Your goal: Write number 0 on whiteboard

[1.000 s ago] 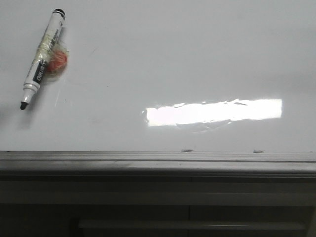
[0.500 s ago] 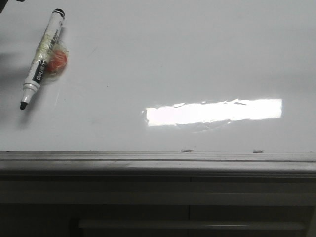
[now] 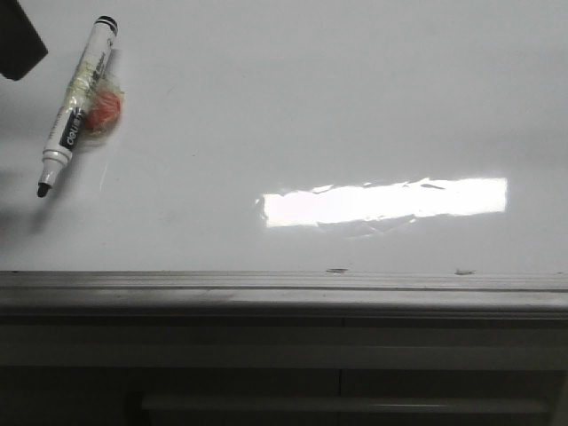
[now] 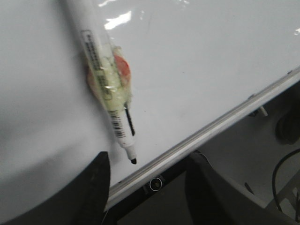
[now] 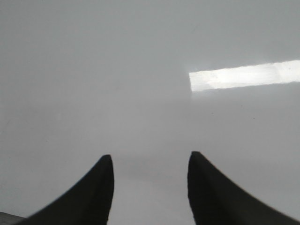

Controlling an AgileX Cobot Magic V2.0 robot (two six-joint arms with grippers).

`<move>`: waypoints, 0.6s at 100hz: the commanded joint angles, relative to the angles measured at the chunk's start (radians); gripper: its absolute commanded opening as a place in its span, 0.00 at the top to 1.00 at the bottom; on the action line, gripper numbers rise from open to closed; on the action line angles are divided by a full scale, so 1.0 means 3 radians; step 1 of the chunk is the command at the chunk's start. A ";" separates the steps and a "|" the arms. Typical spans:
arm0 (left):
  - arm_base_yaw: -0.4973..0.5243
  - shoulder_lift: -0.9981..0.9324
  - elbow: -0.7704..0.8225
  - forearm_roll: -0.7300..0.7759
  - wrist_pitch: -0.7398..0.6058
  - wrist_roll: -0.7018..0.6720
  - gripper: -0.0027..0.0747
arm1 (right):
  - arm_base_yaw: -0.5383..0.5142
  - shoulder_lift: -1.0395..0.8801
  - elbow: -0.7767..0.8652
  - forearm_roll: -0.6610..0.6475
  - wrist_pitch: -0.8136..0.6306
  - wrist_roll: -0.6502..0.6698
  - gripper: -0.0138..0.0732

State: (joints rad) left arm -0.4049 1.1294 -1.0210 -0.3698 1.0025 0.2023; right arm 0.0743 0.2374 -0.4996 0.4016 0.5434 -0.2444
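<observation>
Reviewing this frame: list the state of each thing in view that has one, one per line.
whiteboard: blank, no 0 drawn yet.
marker: uncapped, lying flat on the board, not held, orange lump taped to its barrel.
left gripper: open, empty, near the marker's tip.
right gripper: open, empty, over bare board.

Lab or office test setup: glossy whiteboard (image 3: 355, 106) with grey metal rim laid flat as work surface, marker (image 3: 75, 102) lying on it, loose cables (image 4: 286, 183) on floor beside board.
</observation>
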 commanded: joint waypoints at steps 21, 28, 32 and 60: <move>-0.0041 0.0253 -0.0077 -0.0010 -0.0313 -0.0227 0.49 | -0.0027 0.0073 -0.0112 0.0016 -0.0316 -0.0034 0.49; -0.0041 0.0356 -0.0077 -0.0010 -0.0313 -0.0227 0.49 | -0.0027 0.0073 -0.0112 0.0016 -0.0316 -0.0034 0.49; -0.0041 0.0404 -0.0077 -0.0010 -0.0313 -0.0227 0.49 | -0.0027 0.0073 -0.0112 0.0016 -0.0316 -0.0034 0.49; -0.0041 0.0607 -0.0077 0.0110 -0.0318 -0.0227 0.53 | -0.0027 0.0073 -0.0112 0.0016 -0.0316 -0.0034 0.49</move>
State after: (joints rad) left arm -0.4101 1.3207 -1.0210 -0.3461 0.9441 0.1433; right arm 0.0743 0.2374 -0.4996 0.4016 0.5252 -0.2444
